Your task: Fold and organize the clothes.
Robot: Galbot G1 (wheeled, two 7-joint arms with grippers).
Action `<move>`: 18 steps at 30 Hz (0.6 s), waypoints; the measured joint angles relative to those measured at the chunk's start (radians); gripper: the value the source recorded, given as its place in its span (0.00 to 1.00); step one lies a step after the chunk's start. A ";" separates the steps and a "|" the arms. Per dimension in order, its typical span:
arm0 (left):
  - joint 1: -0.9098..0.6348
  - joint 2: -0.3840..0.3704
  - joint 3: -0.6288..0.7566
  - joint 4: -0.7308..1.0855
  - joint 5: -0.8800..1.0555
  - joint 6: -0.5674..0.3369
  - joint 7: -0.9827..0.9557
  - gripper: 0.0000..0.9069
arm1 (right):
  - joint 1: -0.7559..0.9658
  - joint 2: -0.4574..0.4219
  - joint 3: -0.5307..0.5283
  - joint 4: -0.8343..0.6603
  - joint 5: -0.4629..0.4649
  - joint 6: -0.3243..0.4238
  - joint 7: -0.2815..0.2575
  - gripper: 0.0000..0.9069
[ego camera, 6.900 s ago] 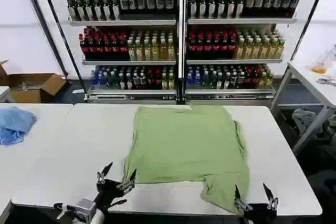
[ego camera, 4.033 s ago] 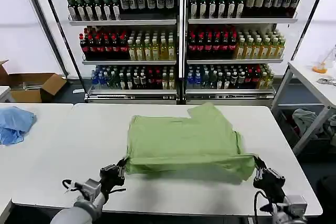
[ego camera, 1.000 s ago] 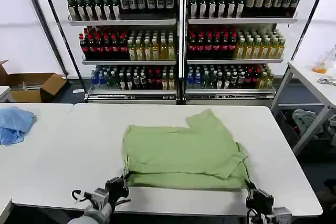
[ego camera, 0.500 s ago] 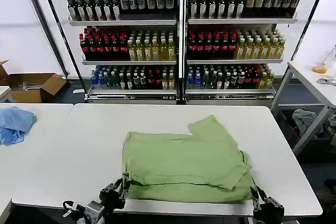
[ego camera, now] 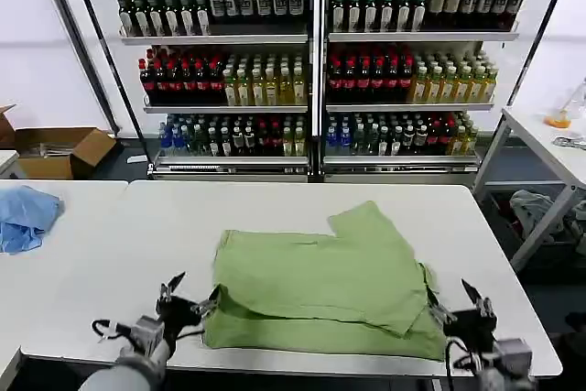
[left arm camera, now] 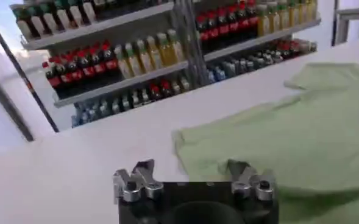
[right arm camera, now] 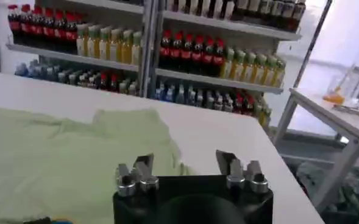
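I see the folded light green shirt [ego camera: 322, 286] lying on the counter [ego camera: 110, 254]; my left claw [ego camera: 189, 295] and right claw [ego camera: 455, 304] flank it, both released.

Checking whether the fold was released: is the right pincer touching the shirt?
Apart. In the right wrist view the right pincer is open, with white table between its fingers and the shirt off to one side.

Black gripper bodies, silver metal jaws, black cable looped by left gripper [ego camera: 189, 294].

Both arms reach low and forward, left gripper [ego camera: 189, 294] and right gripper [ego camera: 455, 304] with fingers spread.
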 measured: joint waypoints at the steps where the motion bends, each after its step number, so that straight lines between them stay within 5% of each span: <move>1: -0.032 -0.004 0.014 0.022 -0.007 0.004 -0.001 1.00 | 0.034 -0.002 -0.018 -0.023 0.012 -0.006 0.006 1.00; 18: -0.439 -0.055 0.227 0.352 -0.055 0.052 -0.006 1.00 | 0.562 0.026 -0.295 -0.434 0.164 -0.079 0.045 1.00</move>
